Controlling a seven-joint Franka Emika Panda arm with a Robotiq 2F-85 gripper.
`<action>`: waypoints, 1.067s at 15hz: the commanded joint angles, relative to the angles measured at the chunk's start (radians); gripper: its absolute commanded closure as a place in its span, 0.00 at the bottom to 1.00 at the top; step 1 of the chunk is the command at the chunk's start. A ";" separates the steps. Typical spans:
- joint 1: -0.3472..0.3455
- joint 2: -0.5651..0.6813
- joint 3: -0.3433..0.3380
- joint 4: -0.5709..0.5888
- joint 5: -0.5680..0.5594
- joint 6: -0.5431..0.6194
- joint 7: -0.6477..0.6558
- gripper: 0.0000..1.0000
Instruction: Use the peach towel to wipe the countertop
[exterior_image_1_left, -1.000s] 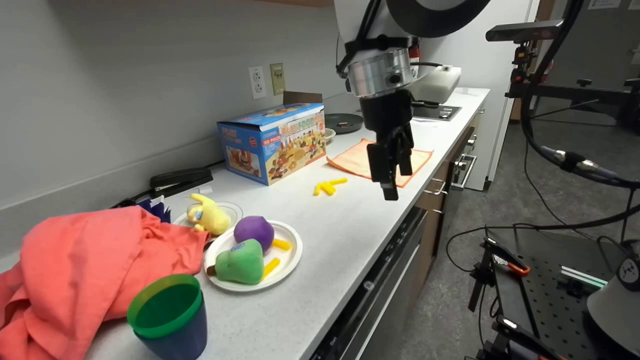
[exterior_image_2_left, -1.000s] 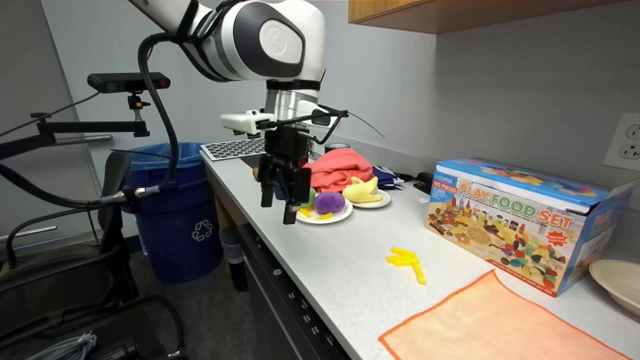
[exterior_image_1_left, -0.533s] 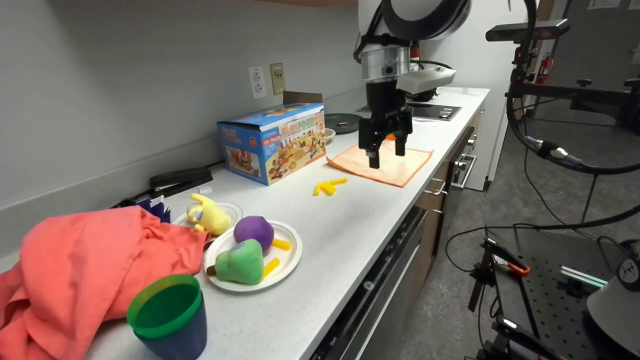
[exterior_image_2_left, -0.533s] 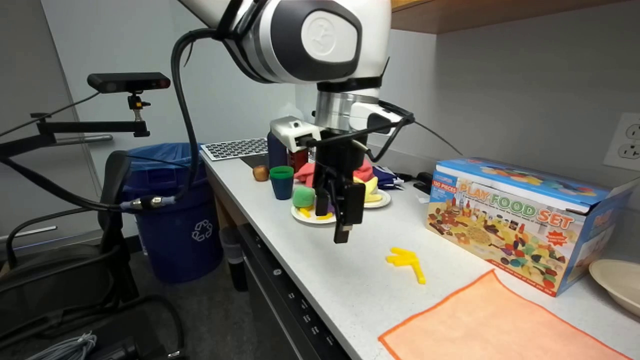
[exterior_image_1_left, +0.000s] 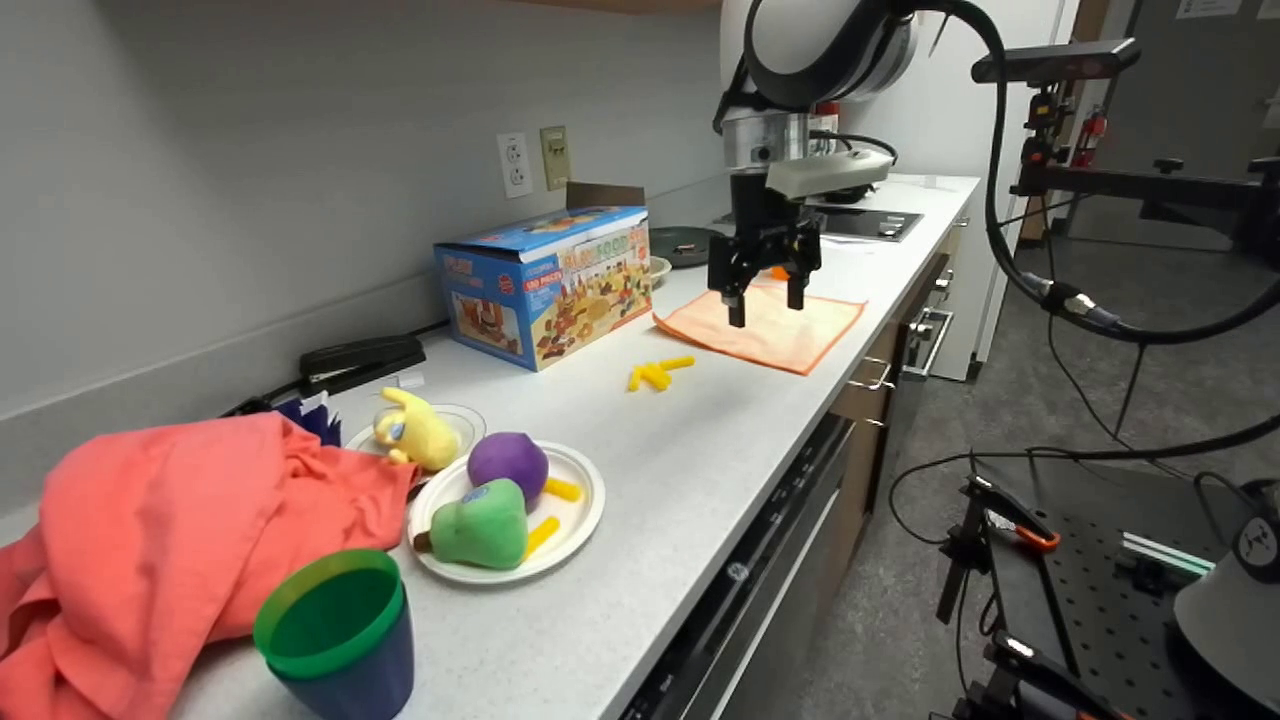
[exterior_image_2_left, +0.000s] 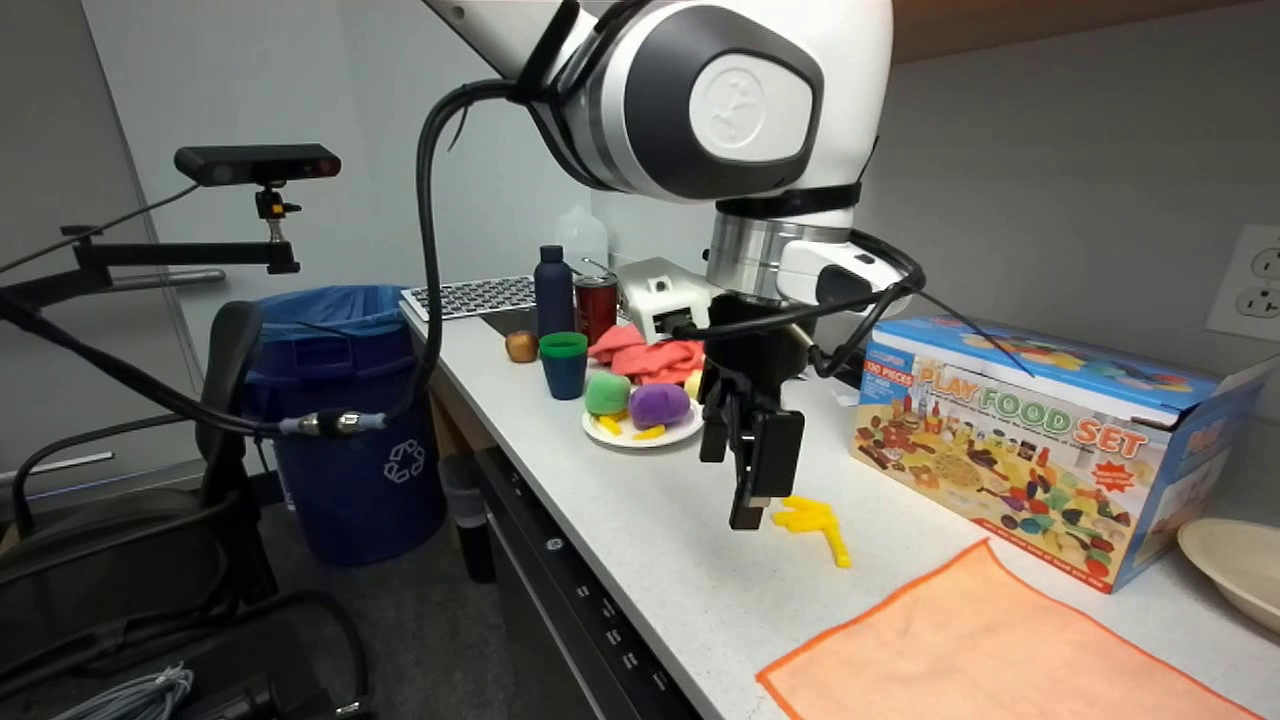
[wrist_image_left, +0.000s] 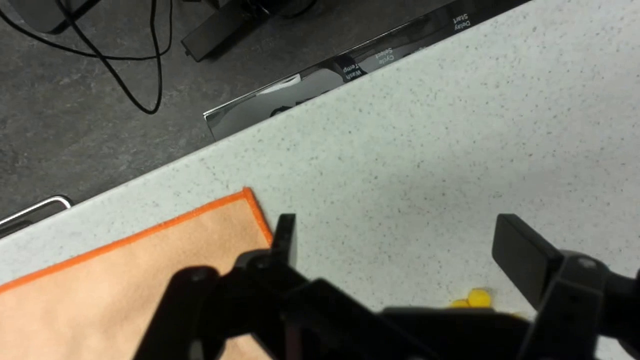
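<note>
Your gripper (wrist_image_left: 401, 237) hangs above the speckled white countertop (exterior_image_1_left: 660, 470), its jaws spread wide and holding nothing, near the peach towel (exterior_image_2_left: 990, 650). The towel, hemmed in orange, lies spread on the counter, one corner just beside the blue Play Food Set box (exterior_image_2_left: 1010, 440) and another near the front edge. In the wrist view you see one finger (wrist_image_left: 285, 237) overlap that hem, while speckled counter fills the gap between the fingers; a dishwasher control panel (wrist_image_left: 385, 56) runs below the edge (you can read "Delay Start" and "Wash Temp" upside down). Between the towel and a white plate (exterior_image_1_left: 577, 515), yellow fry-shaped pieces (exterior_image_1_left: 655, 376) lie in a loose cluster. The plate carries a green plush pear (exterior_image_1_left: 480, 525), a purple plush toy (exterior_image_1_left: 508, 465) and two more yellow pieces (exterior_image_1_left: 542, 537); a yellow plush toy (exterior_image_1_left: 425, 437) sits on another plate (exterior_image_1_left: 470, 427) just behind. You also have, in an exterior view, a rumpled coral cloth (exterior_image_1_left: 190, 520) beside both plates, and nested cups (exterior_image_1_left: 355, 670), green set in blue, standing upright next to the cloth.
</note>
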 joint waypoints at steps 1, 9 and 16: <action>0.000 0.000 -0.001 0.003 0.000 -0.002 0.001 0.00; -0.031 0.159 -0.056 0.106 0.005 0.191 0.202 0.00; -0.031 0.350 -0.151 0.267 -0.039 0.303 0.429 0.00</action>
